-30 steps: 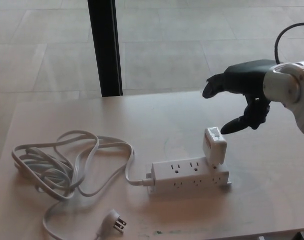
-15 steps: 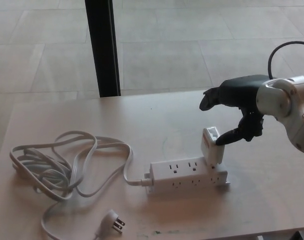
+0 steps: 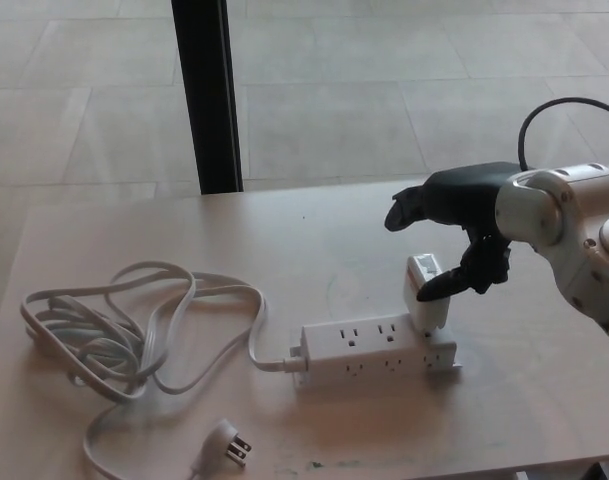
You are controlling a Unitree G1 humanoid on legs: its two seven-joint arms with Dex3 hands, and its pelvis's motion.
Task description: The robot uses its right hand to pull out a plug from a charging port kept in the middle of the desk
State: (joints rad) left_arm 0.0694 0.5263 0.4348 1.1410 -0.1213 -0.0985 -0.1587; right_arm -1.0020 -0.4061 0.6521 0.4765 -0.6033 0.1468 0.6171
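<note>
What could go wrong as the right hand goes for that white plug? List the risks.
1. The power strip lies loose on the desk; pulling the white plug may lift or drag the whole strip instead of freeing it.
2. The right hand is open above the plug, thumb tip near its side; a shallow pinch could slip off the smooth casing.

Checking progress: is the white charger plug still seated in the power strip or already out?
Still in. The charger plug stands on the power strip's right end; the right hand is open around it.
</note>
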